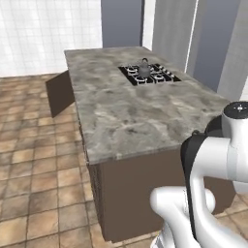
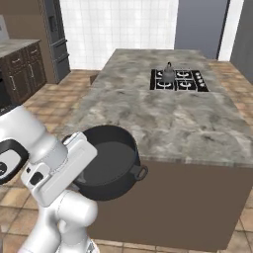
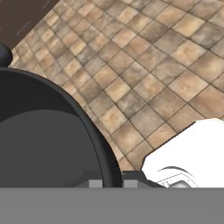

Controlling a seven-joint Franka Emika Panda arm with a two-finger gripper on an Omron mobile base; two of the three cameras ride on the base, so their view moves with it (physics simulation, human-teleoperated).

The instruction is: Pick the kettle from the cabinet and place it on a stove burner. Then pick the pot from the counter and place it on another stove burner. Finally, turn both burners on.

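Note:
My gripper is shut on the rim of the wide charcoal pot, whose dark wall fills the left of the hand view. The pot hangs in the air just off the near left edge of the marbled counter, with floor tiles below it. At the far end of the counter lies the black stove. The small grey kettle stands on its back left burner, also seen from the left base view as the kettle on the stove. A dark brown box juts out by the counter's far left side; I cannot tell whether it is the cabinet.
Brown drawer-fronted base cabinets and a tall dark appliance line the left wall. White tiles back the room. Open tiled floor runs along the left side of the island.

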